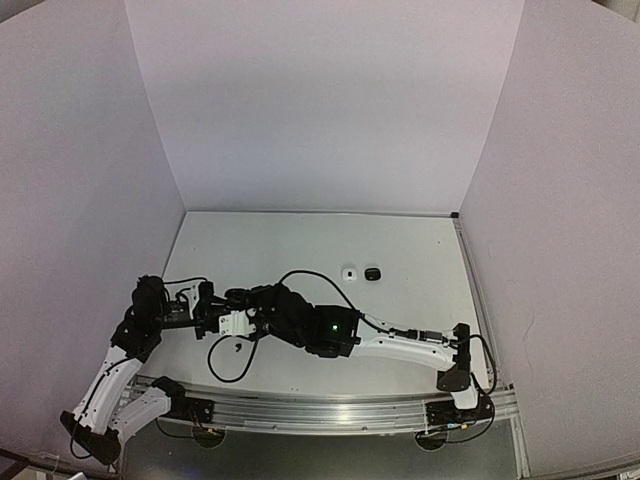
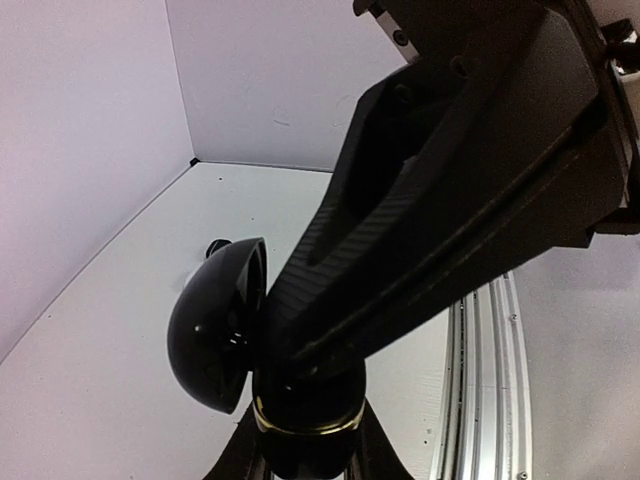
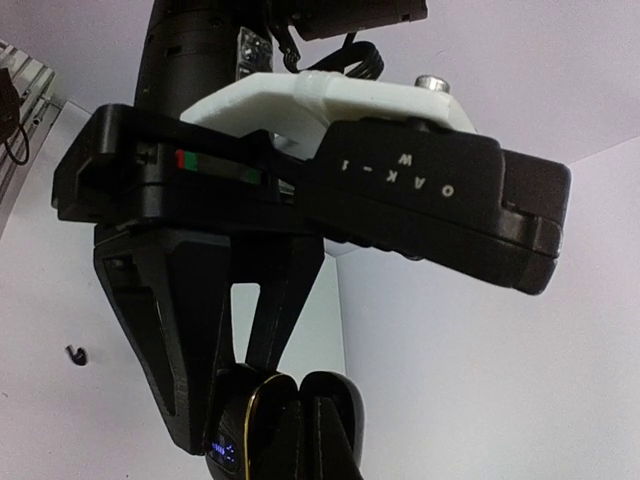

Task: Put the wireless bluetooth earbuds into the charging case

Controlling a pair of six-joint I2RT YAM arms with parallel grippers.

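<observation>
Left gripper (image 2: 305, 452) is clamped on the open charging case (image 2: 215, 330); right gripper (image 2: 292, 365) is pinched shut, tips at the case mouth, contents hidden; 1 black earbud (image 3: 73, 353) lies loose near the case

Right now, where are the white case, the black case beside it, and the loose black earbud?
White case (image 1: 349, 274): top view, its middle.
Black case (image 1: 372, 273): top view, its middle.
Earbud (image 3: 73, 353): right wrist view, its curved stem.

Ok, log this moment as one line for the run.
left pincer: shut on open black case | right pincer: shut, tip at its opening | black earbud: loose on table
</observation>
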